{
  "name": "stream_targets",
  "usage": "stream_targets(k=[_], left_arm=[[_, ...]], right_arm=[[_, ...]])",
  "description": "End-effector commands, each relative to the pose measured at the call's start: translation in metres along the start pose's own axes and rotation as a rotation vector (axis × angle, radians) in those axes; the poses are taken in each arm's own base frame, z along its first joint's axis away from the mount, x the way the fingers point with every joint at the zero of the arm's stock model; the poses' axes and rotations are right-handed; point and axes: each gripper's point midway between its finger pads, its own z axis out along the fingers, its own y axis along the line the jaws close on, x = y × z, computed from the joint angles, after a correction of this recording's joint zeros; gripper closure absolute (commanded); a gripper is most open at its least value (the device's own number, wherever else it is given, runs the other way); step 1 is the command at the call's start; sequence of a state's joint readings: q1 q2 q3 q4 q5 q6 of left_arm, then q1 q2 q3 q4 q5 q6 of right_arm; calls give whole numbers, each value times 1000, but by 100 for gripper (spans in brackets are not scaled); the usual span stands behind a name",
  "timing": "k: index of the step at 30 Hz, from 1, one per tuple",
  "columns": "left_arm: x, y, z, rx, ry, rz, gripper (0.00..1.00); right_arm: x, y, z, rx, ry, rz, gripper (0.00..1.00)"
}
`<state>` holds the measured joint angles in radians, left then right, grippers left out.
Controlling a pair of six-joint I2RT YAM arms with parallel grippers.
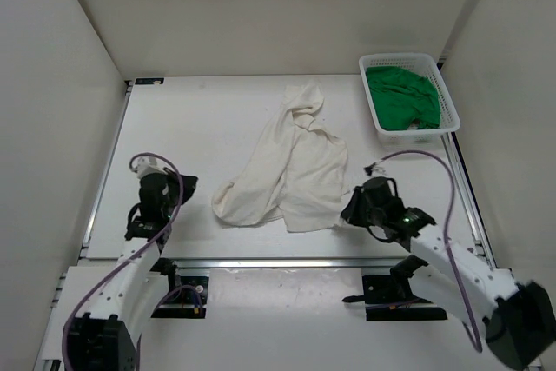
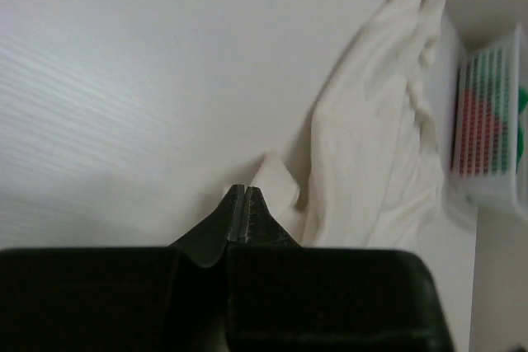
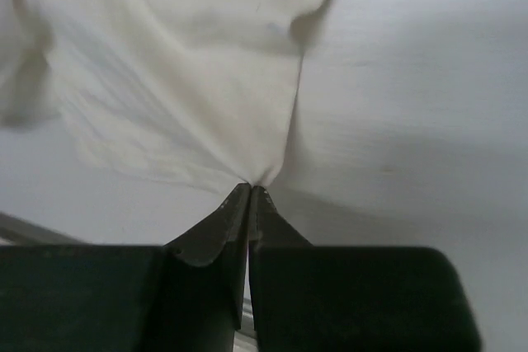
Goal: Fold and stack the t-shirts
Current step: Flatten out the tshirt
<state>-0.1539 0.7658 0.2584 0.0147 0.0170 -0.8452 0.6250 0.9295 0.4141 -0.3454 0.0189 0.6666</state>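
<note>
At the middle of the white table (image 1: pixel 191 119) lies the crumpled white cloth t-shirt (image 1: pixel 291 171). The right gripper (image 3: pixel 250 190) pinches its near edge. The left gripper (image 2: pixel 245 194) is closed on nothing, just short of a shirt corner. The bright green t-shirt (image 1: pixel 400 97) fills the white plastic mesh basket (image 1: pixel 447 106).

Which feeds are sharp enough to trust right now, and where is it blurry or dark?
Top external: sharp, evenly lit, soft shadows only. Left wrist: basket at the right edge blurred, left fingers dark. Right wrist: white t-shirt soft, blurriest upper left; right fingers nearly black.
</note>
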Motion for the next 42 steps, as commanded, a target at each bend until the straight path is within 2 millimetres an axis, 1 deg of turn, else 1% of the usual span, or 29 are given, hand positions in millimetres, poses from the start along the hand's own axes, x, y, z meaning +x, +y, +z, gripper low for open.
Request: stream_targets(k=[1, 2, 3, 4, 7, 8, 9, 10, 12, 14, 15, 16, 17, 18, 20, 21, 22, 23, 25, 27, 30, 31, 34, 36, 37, 38, 39, 41, 42], left_arm=[[-57, -4, -23, -60, -118, 64, 100], [-67, -2, -29, -107, -139, 101, 100], [-66, -1, -32, -122, -134, 126, 100], [-64, 0, -36, -141, -123, 142, 100], [-34, 3, -44, -126, -38, 155, 100], [-22, 17, -44, -161, -17, 153, 98], [-13, 25, -44, -167, -6, 157, 97], [-11, 26, -42, -161, -8, 152, 95], [6, 35, -33, -145, 47, 142, 88], [27, 18, -20, -60, 129, 134, 78], [27, 15, -15, -63, 124, 138, 75], [41, 1, -10, -31, 171, 174, 68], [53, -5, -4, -26, 200, 218, 63], [53, -19, -1, -8, 201, 247, 61], [79, -35, 7, 26, 286, 320, 51], [78, -48, 9, 53, 290, 336, 47], [83, -51, 14, 54, 316, 364, 45], [93, -46, 16, 35, 361, 381, 44], [98, -51, 19, 58, 380, 400, 43], [98, -53, 22, 67, 377, 406, 41], [109, -59, 20, 117, 413, 391, 37], [111, -56, 21, 116, 418, 401, 37], [124, -63, 23, 124, 470, 441, 41], [137, -61, 27, 116, 515, 461, 55], [141, -60, 26, 115, 527, 463, 70], [141, -63, 29, 117, 522, 468, 78], [137, -59, 30, 91, 504, 463, 92], [119, -62, 32, 77, 437, 429, 100], [106, -64, 29, 71, 406, 411, 100]], right_arm=[[-25, -35, -32, 68, -126, 122, 100], [-37, -36, -40, 45, -194, 157, 100], [-38, -29, -46, -1, -185, 174, 100], [-42, -30, -52, -17, -195, 196, 100], [-59, -38, -69, -15, -264, 224, 100], [-67, -39, -77, -14, -300, 227, 100], [-71, -37, -84, -23, -322, 222, 100], [-79, -39, -93, 6, -351, 206, 100], [-104, -37, -121, 55, -438, 162, 100], [-116, -45, -137, 142, -502, 140, 100], [-123, -41, -146, 141, -532, 111, 100], [-125, -45, -149, 171, -543, 107, 100], [-123, -48, -146, 186, -533, 98, 100], [-117, -53, -137, 207, -504, 92, 100], [-106, -50, -122, 171, -447, 87, 100], [-100, -55, -113, 172, -427, 95, 100], [-100, -51, -110, 141, -424, 92, 100], [-98, -49, -106, 129, -414, 82, 100], [-105, -48, -109, 125, -427, 74, 100], [-100, -49, -103, 113, -401, 73, 100], [-100, -42, -96, 72, -383, 63, 100], [-99, -43, -94, 79, -378, 63, 100], [-93, -37, -90, 65, -358, 54, 100], [-91, -34, -88, 52, -351, 44, 100], [-90, -30, -87, 41, -345, 43, 100], [-90, -30, -87, 42, -348, 49, 100], [-92, -35, -87, 70, -362, 45, 100], [-92, -32, -88, 55, -362, 43, 100], [-91, -31, -88, 44, -358, 39, 100]])
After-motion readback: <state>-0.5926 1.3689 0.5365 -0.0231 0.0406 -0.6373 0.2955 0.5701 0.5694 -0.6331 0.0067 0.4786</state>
